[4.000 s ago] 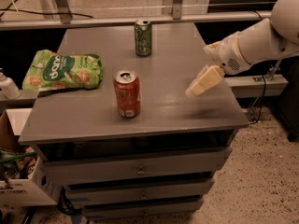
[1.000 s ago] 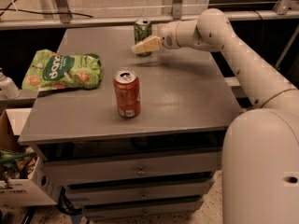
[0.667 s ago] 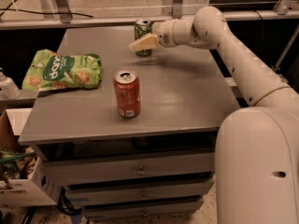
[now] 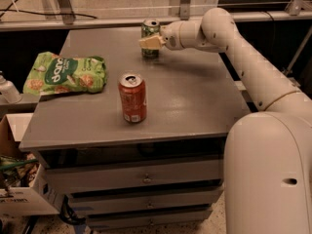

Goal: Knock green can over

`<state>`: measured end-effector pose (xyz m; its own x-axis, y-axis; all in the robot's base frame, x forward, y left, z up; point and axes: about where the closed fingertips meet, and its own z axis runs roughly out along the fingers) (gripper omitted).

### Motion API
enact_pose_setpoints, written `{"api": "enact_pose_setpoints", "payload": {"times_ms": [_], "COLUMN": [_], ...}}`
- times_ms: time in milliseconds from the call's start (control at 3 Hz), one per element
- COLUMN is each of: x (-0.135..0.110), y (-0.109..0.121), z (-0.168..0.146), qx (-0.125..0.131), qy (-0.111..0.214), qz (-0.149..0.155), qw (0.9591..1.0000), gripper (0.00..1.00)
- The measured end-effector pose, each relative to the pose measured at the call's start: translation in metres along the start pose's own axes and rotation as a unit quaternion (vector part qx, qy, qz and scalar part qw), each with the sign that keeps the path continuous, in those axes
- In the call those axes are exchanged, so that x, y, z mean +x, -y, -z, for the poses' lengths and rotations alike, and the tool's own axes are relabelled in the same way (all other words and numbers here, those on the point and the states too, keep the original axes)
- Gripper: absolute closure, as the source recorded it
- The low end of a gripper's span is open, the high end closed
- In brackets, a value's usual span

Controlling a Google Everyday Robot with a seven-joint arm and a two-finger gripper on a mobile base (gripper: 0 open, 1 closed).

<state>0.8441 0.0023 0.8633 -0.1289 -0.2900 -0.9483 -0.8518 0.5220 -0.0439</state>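
The green can stands upright near the far edge of the grey table, silver top showing. My gripper reaches in from the right and sits right in front of the can, overlapping its middle. My white arm stretches across the table's right side.
An orange-red drink can stands upright near the table's middle front. A flat green snack bag lies at the left. A white bottle and a cardboard box sit off the table's left side. Drawers are below the tabletop.
My gripper has moved from the table's right side to the far edge and closed in on the green can. The can still stands upright.
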Motion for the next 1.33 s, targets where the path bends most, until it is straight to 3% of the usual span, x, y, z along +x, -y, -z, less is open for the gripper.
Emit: {"api": "enact_pose_setpoints", "payload": {"times_ms": [1000, 1333], "x": [-0.001, -0.033], "y": [0.000, 0.000], "z": [-0.002, 0.000], "qx": [0.001, 0.008], "qy": [0.004, 0.019], "qz": [-0.002, 0.016], "qw": [1.0000, 0.9997], "gripper": [1.00, 1.00]}}
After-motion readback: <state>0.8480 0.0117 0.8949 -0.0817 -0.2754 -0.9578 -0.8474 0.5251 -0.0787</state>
